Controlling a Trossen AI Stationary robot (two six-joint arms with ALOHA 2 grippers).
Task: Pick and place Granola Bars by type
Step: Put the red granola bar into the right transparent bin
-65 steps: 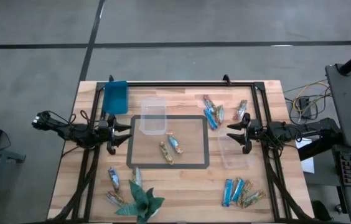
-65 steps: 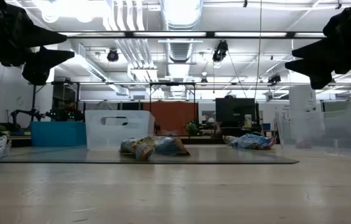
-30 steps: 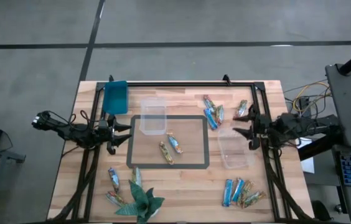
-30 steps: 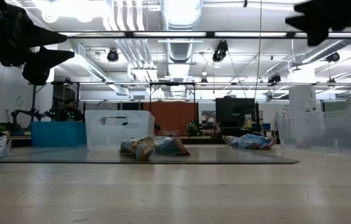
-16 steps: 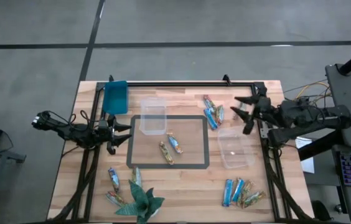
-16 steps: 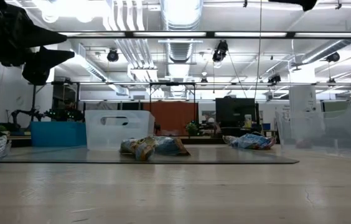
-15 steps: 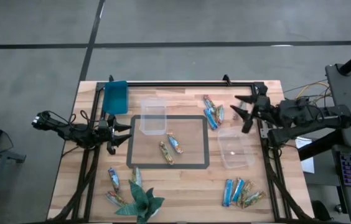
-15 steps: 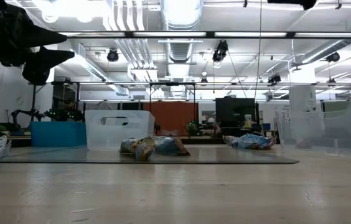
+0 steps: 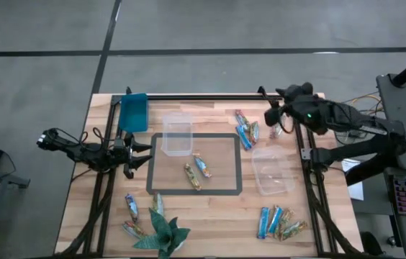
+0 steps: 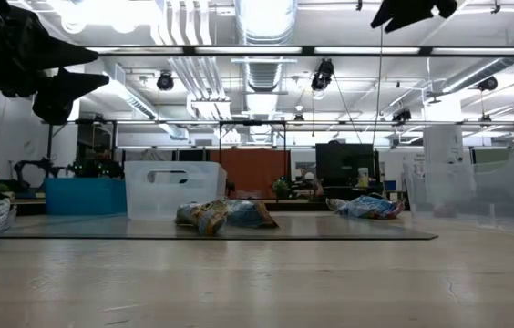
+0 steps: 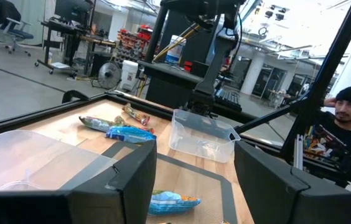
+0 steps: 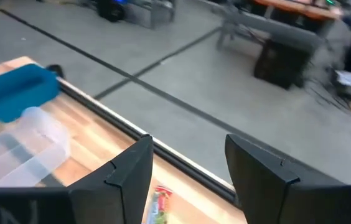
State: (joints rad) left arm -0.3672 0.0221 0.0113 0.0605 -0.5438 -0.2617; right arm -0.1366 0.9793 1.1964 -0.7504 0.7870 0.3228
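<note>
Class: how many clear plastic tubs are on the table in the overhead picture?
2. One clear tub stands at the far edge of the dark-framed mat; the other clear tub sits just right of that mat. None seems hidden.

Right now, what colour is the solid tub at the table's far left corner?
Blue tub, clearest in the high view.

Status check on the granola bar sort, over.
Left gripper open, empty, waiting by the mat's left edge. Right gripper open, empty, high over the table's far right. Two granola bars on the mat; tubs hold none. Nothing blocking.
</note>
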